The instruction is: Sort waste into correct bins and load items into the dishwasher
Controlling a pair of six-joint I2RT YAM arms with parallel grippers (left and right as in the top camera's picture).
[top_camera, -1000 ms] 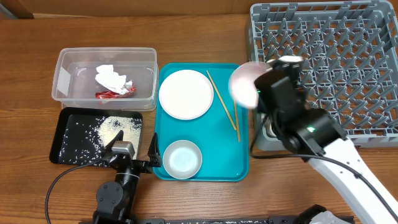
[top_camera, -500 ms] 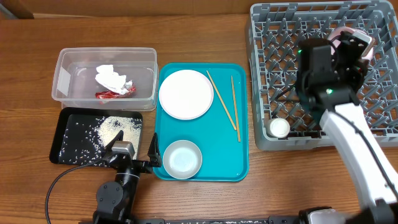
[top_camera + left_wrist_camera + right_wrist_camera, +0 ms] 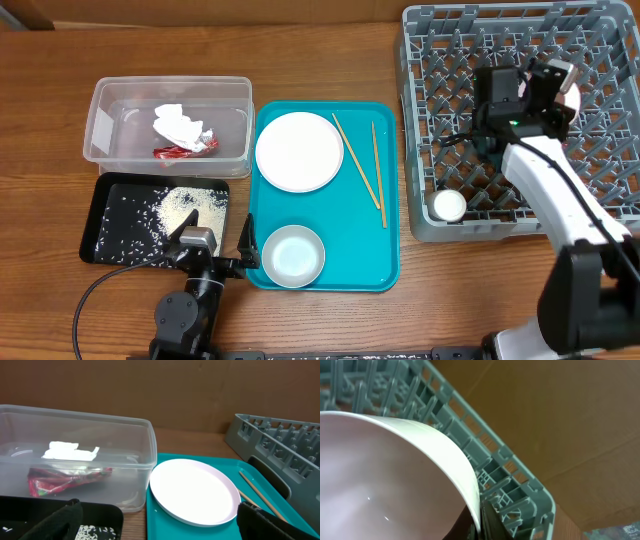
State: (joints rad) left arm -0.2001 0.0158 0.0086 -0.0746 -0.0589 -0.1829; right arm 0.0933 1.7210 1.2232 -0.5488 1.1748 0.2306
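The clear tub (image 3: 96, 128) holds the white tissue (image 3: 176, 124) and the red-and-white wrapper (image 3: 180, 150). Just in front of it, the black tray (image 3: 92, 222) carries the rice (image 3: 180, 202). The teal tray (image 3: 350, 250) bears the flat plate (image 3: 299, 151), 1 bowl (image 3: 293, 255) and 2 chopsticks (image 3: 377, 165). The small cup (image 3: 450, 205) sits in the near left corner of the dish rack (image 3: 520, 10). Over the rack's far right part, the right gripper (image 3: 482, 522) pinches the rim of the pinkish bowl (image 3: 385, 475), which is tilted on edge. The left gripper (image 3: 213, 235) sits at the black tray's near right corner, fingers spread and empty
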